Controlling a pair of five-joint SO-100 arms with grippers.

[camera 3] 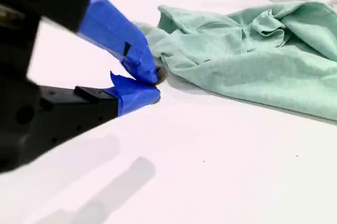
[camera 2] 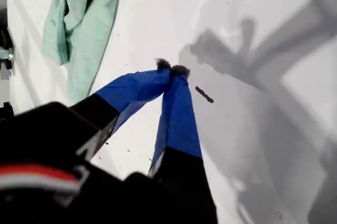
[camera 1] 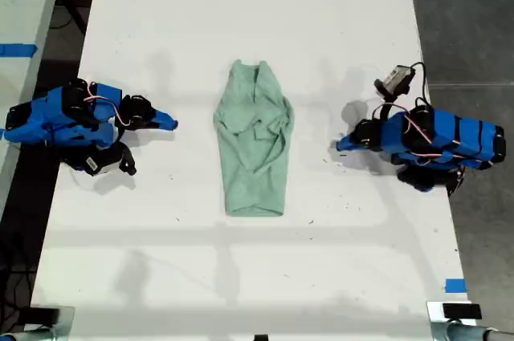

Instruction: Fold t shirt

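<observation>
White counter (camera 1: 241, 4): fills most of the exterior view and carries everything below.

T shirt (camera 1: 255, 144): pale mint green and wrinkled. It lies flat near the middle of the counter, with its long axis running from 12 to 6 o'clock in the exterior view. The narrower, bunched end points to 12 o'clock and the straight-edged end to 6 o'clock. Creases cross its middle. Neither gripper touches it.

Blue arms: two arms lie low on the counter, one on each side of the t shirt, each pointing its fingers toward the cloth.

My first gripper (camera 1: 341, 146): sits at 3 o'clock from the t shirt in the exterior view, near the cloth but apart from it. In the first wrist view this gripper (camera 2: 172, 68) has its blue fingers pressed together at the tips with nothing between them. They hang over bare counter, and the t shirt (camera 2: 79, 29) lies beyond them.

My second gripper (camera 1: 171, 124): sits at 9 o'clock from the t shirt in the exterior view, also apart from it. In the second wrist view this gripper (camera 3: 155, 83) has its fingertips closed on each other and holds nothing. It sits low, just short of the nearest edge of the t shirt (camera 3: 253, 55).

Blue tape strip (camera 1: 454, 285): lies near the counter's edge, at about 4 o'clock from the t shirt in the exterior view.

Dark speck (camera 2: 204, 95): lies on the counter just beside the first gripper's fingertips.
</observation>
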